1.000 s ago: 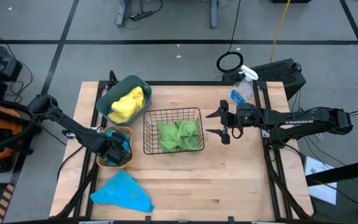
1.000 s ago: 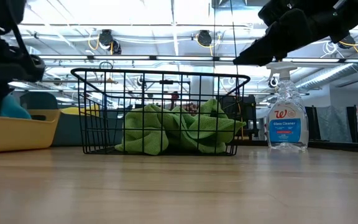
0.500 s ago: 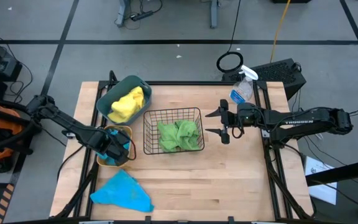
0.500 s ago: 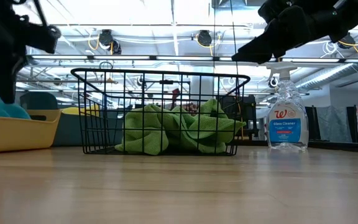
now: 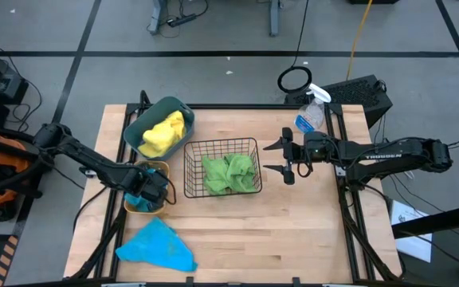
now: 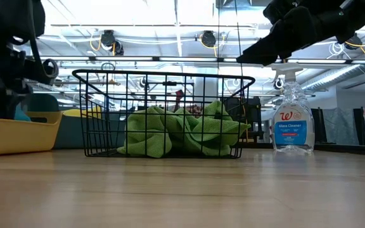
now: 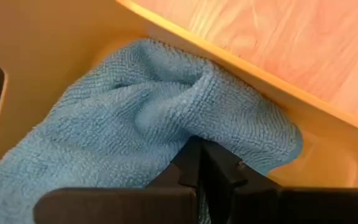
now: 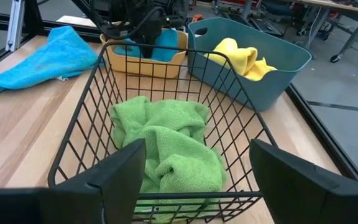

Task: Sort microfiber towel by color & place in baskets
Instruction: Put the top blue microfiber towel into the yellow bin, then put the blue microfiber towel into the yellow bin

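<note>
My left gripper reaches down into the yellow-orange bin near the table's left edge and is shut on a blue towel lying inside it. A second blue towel lies spread flat near the table's near edge. The teal tub holds a yellow towel. The black wire basket holds a green towel. My right gripper hovers open just right of the wire basket, above the table, touching nothing. My left gripper pinches a raised fold of the blue towel between its two shut fingers, coming from above into the bin. The rest of the towel lies bunched on the bin's floor and against its wall.
A clear spray bottle stands at the table's far right corner, behind my right arm. Bare wood stretches across the near right part of the table. The three containers sit close together on the left and middle.
My left gripper has sunk deeper into the yellow-orange bin, and the low view shows less of the blue towel above the bin's rim than before. My right arm has kept still.
</note>
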